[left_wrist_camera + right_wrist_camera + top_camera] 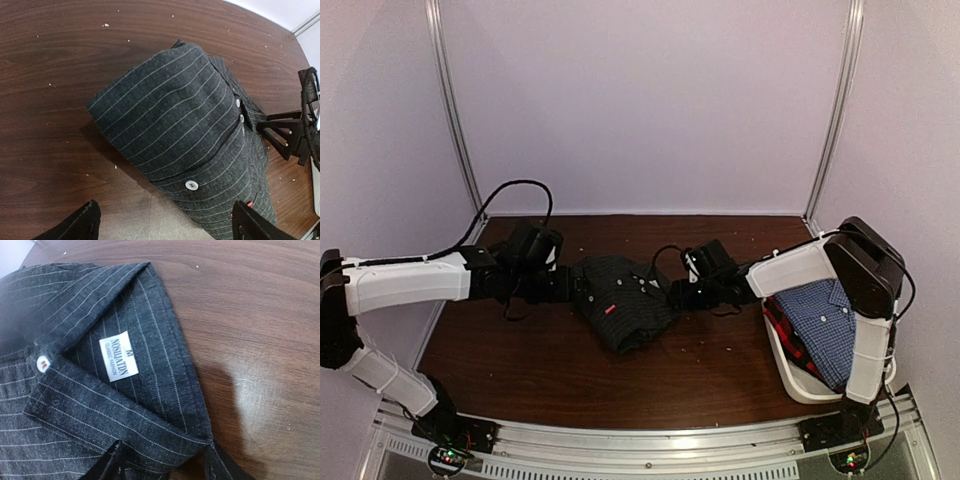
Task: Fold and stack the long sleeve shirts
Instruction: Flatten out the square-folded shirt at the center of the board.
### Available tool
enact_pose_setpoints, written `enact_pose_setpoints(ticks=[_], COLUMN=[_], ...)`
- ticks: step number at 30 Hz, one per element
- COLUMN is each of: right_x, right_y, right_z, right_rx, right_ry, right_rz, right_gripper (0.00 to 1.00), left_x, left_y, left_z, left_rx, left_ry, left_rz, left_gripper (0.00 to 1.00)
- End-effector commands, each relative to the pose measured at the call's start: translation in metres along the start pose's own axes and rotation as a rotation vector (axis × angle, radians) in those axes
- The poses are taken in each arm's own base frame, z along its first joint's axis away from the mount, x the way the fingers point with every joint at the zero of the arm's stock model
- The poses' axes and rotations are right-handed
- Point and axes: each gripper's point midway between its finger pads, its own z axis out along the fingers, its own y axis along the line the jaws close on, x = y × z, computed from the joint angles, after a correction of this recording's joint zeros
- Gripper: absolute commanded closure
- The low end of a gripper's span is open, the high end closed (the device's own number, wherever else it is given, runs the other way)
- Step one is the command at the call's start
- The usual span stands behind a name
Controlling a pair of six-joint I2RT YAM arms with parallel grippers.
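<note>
A folded black pinstriped shirt (620,300) lies mid-table. My left gripper (565,283) is at its left side and stands open (167,220). One of its fingers (82,225) is over bare wood, the other over the shirt's edge (180,115). My right gripper (678,292) is at the shirt's right side, by the collar. In the right wrist view its fingers (112,462) stand apart on either side of the collar's corner (150,430), with the gripper (165,462) low over the cloth. A blue-white checked shirt (825,315) lies on a red-and-dark shirt (785,325) at the right.
A white tub (810,388) at the right table edge holds the blue and red shirts, under my right arm's elbow. White walls with metal rails close in the back and sides. Brown wood (720,360) shows in front of the black shirt.
</note>
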Motion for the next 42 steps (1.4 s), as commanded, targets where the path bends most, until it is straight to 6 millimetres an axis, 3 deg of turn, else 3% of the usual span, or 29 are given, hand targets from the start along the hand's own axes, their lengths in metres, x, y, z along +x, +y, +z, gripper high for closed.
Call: enact_pose_setpoints(ticks=[1,8,11,13,16,19,22,25,29,34,38,42], right_x=[-0.010,-0.017,-0.021,-0.022,-0.021,-0.018,-0.013,-0.023,-0.046,-0.069,-0.085,-0.097], right_y=[0.005,0.013,0.022,0.030,0.049,0.080,0.114,0.140,0.154,0.177,0.190,0.202], right_z=[0.008,-0.008,-0.023,-0.036,-0.058,-0.087,-0.109,-0.126,-0.131,-0.129,-0.126,-0.118], right_rx=[-0.010,-0.050,-0.075,-0.094,-0.136,-0.199,-0.269,-0.319,-0.320,-0.343,-0.363,-0.386], right_ry=[-0.024,-0.059,-0.084,-0.102,-0.121,-0.150,-0.167,-0.204,-0.257,-0.285,-0.300,-0.302], right_rz=[0.007,0.012,0.006,-0.006,-0.027,-0.062,-0.095,-0.117,-0.150,-0.190,-0.200,-0.214], right_gripper=[0.52,0.84,0.98,1.00,1.00,1.00,1.00,1.00,1.00,1.00,1.00,1.00], left_x=[-0.006,-0.010,-0.021,-0.031,-0.042,-0.050,-0.062,-0.081,-0.105,-0.122,-0.114,-0.086], left_y=[-0.006,0.022,0.024,0.017,0.002,-0.023,-0.058,-0.096,-0.112,-0.086,-0.063,-0.040], left_z=[0.019,0.070,0.089,0.101,0.122,0.144,0.160,0.165,0.150,0.097,0.049,0.015], left_rx=[0.022,-0.056,-0.067,-0.057,-0.019,0.071,0.213,0.349,0.378,0.304,0.269,0.265], left_ry=[-0.029,-0.020,-0.026,-0.034,-0.032,-0.025,-0.027,-0.046,-0.083,-0.148,-0.199,-0.214], left_rz=[-0.029,-0.016,-0.001,0.019,0.062,0.108,0.153,0.186,0.189,0.108,0.084,0.033], left_gripper=[0.10,0.31,0.42,0.47,0.55,0.63,0.67,0.67,0.60,0.44,0.38,0.35])
